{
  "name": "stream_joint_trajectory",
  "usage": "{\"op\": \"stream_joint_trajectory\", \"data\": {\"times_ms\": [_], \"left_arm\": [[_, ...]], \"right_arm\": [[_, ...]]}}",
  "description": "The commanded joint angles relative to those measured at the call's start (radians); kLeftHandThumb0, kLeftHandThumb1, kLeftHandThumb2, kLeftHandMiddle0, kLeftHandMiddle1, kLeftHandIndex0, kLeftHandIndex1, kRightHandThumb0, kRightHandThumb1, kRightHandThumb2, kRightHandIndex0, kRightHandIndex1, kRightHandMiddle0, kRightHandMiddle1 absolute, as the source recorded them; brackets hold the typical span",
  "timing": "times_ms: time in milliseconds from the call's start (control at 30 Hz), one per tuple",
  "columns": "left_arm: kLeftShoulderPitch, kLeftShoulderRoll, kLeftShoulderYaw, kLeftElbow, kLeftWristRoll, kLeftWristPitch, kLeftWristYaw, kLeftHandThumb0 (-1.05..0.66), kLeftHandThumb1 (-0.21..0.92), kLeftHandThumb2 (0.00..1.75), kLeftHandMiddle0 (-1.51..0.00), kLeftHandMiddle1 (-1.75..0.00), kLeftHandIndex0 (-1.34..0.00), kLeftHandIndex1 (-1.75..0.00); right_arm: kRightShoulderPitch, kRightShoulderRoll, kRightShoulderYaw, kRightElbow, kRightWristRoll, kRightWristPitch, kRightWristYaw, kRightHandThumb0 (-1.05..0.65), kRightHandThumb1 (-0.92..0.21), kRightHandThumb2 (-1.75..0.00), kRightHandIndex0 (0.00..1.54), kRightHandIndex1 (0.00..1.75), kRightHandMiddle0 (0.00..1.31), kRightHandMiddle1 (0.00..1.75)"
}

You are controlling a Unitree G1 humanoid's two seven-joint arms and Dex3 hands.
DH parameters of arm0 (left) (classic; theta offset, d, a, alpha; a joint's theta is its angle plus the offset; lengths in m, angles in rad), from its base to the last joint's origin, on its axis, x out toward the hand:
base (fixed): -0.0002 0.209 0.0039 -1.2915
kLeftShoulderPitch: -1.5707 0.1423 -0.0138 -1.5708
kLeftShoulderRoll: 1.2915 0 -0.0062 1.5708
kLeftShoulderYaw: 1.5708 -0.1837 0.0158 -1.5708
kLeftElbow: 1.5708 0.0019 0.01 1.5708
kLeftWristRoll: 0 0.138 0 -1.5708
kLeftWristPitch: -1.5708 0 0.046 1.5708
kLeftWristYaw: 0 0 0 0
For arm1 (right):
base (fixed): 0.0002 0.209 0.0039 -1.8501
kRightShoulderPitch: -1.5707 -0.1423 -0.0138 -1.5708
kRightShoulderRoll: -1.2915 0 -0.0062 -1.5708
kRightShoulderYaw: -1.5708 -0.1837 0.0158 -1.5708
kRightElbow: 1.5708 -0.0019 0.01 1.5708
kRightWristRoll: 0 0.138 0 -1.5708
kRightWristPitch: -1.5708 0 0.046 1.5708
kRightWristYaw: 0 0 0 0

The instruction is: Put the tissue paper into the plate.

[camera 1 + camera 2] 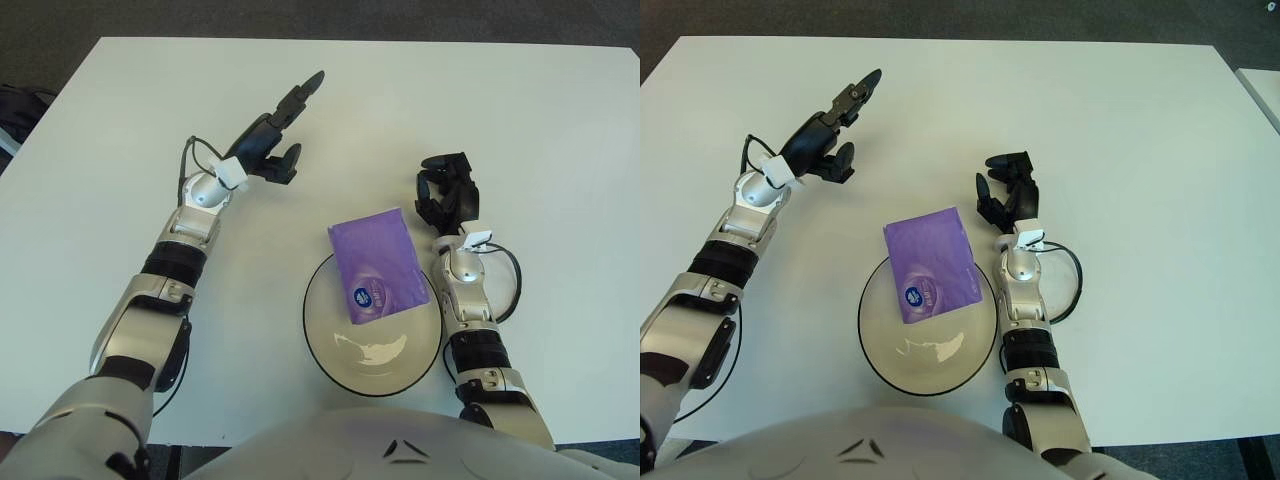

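Left hand (272,128) is up over the white rectangular worktop (520,110), fingers stretched out straight and loosely spread, holding nothing; it points away from the robot and sits well clear of the task items. The purple plastic-wrapped tissue paper pack (377,264) is below and to the right of that hand, toward the robot's body, lying flat across the far rim of the round white ceramic plate with dark edge (325,345). Near part of the pack with the small round logo is over the plate's bowl; the far corner overhangs the rim toward the worktop, so it's resting on the rim, slightly tilted, rather than seated flat on the bottom. Reads as a drop placement: nothing is gripping it and it's supported by the plate alone. Right hand (447,195) shows just right of the pack's far end, apart from it, fingers curled in and empty; looks idle, positioned close enough to nudge if needed. Judgement: task is essentially done, pack is in the plate. Only risk is the overhang, since a bump to the plate could tip the pack back out over the far rim. With the left hand empty and extended, clearing the area makes sense.
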Motion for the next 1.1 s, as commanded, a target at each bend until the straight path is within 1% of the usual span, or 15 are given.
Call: {"op": "stream_joint_trajectory", "data": {"times_ms": [0,233,433,567,800,900,1067], "left_arm": [[0.032,-0.02,0.044,0.021,-0.004,0.031,0.027,-0.8,0.92,1.11,0.0,0.0,0.0,0.0],[0.091,-0.06,0.083,-0.035,0.029,0.138,0.097,-0.81,0.92,1.14,0.0,0.0,-0.01,-0.01],[0.173,-0.091,0.1,-0.081,0.062,0.196,0.16,-0.82,0.92,1.15,0.0,0.0,-0.04,-0.03],[0.2,-0.111,0.107,-0.098,0.084,0.236,0.198,-0.83,0.92,1.15,0.0,0.0,-0.05,-0.03],[0.236,-0.148,0.115,-0.102,0.107,0.28,0.248,-0.82,0.92,1.15,0.0,0.0,-0.05,-0.06],[0.249,-0.161,0.118,-0.097,0.107,0.29,0.26,-0.82,0.92,1.14,0.0,0.0,-0.02,-0.13],[0.27,-0.181,0.126,-0.091,0.103,0.295,0.275,-0.81,0.92,1.14,0.0,0.0,0.0,-0.16]], "right_arm": [[0.095,0.005,0.0,0.076,0.007,0.089,0.003,-0.01,-0.81,-0.52,0.49,1.49,0.26,1.52],[0.1,0.004,0.001,0.073,0.005,0.08,0.004,-0.01,-0.79,-0.56,0.49,1.48,0.26,1.54],[0.105,0.005,-0.001,0.065,0.008,0.082,0.005,-0.01,-0.79,-0.56,0.49,1.47,0.27,1.55],[0.108,0.004,0.001,0.057,0.002,0.085,0.001,-0.01,-0.79,-0.56,0.48,1.47,0.26,1.55],[0.12,0.004,0.012,0.028,-0.022,0.103,-0.012,-0.01,-0.82,-0.53,0.47,1.46,0.25,1.57],[0.122,0.002,0.017,0.021,-0.034,0.109,-0.02,-0.01,-0.82,-0.52,0.47,1.47,0.24,1.57],[0.133,-0.002,0.025,0.002,-0.041,0.117,-0.022,-0.01,-0.82,-0.52,0.48,1.48,0.23,1.56]]}}
